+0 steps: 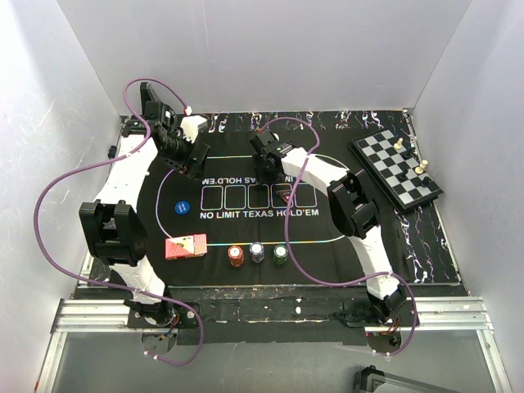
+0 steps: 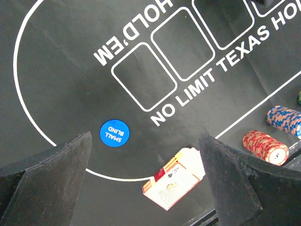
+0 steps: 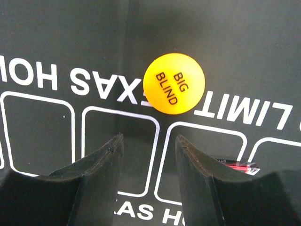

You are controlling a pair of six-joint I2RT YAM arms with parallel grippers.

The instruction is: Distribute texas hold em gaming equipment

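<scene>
Spread apart and empty, the right hand point(image 3: 149, 139) sits below the yellow button point(image 3: 174, 83) at upper centre; best to advance, straddle it squarely, then close gently.

mat point(image 1: 213, 233) black, white lettering and outlines | disc point(image 2: 114, 133) blue, white "SMALL BLIND" | button point(image 3: 174, 83) yellow, black "BIG BLIND" | cards point(image 2: 173, 184) red-and-white patterned | red-white stack point(image 2: 265, 147) | blue-white stack point(image 2: 284, 120) | green stack point(image 1: 280, 255) | chessboard point(image 1: 396, 170) black-white checks | cables point(image 1: 65, 180) purple
</scene>
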